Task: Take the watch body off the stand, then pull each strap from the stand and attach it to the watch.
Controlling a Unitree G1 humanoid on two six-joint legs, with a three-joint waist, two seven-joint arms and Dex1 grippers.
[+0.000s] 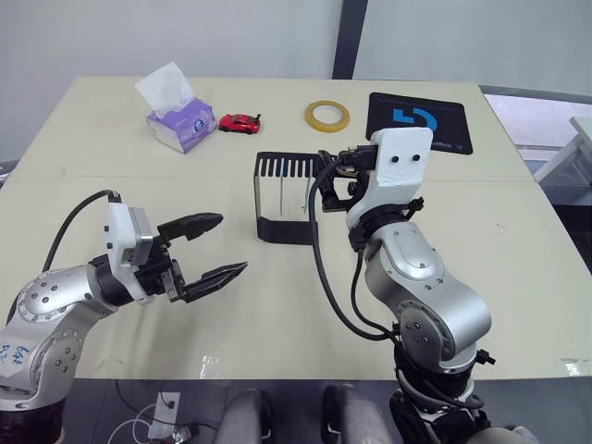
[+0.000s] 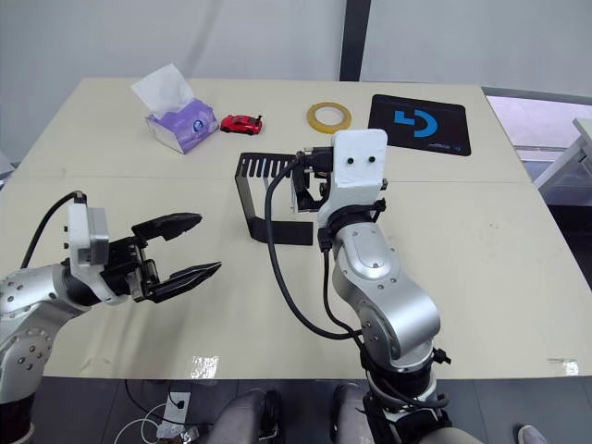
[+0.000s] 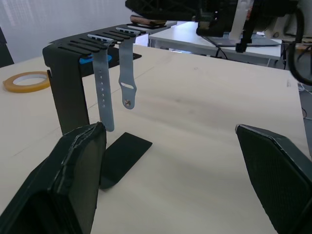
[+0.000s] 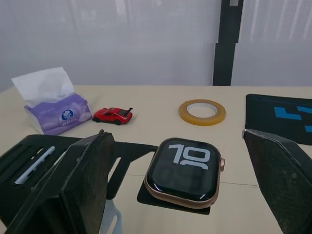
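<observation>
The black stand (image 1: pixel 277 199) is upright at mid-table. Two pale blue straps hang from its slotted top plate, the longer one with holes (image 3: pixel 103 92) beside the shorter one (image 3: pixel 126 73). The watch body (image 4: pixel 183 175), black-screened with white digits and a gold case, lies on the right end of the top plate. My right gripper (image 4: pixel 174 141) is open just in front of the watch, one finger to each side and neither touching it. To the stand's left and nearer the front edge, my left gripper (image 1: pixel 231 243) is open and empty, pointing at the straps.
Along the table's far side are a purple tissue box (image 1: pixel 180 120), a red toy car (image 1: pixel 240 122), a yellow tape roll (image 1: pixel 326 115) and a black mat with a blue logo (image 1: pixel 418 120). Bare tabletop (image 1: pixel 139 176) stretches left of the stand.
</observation>
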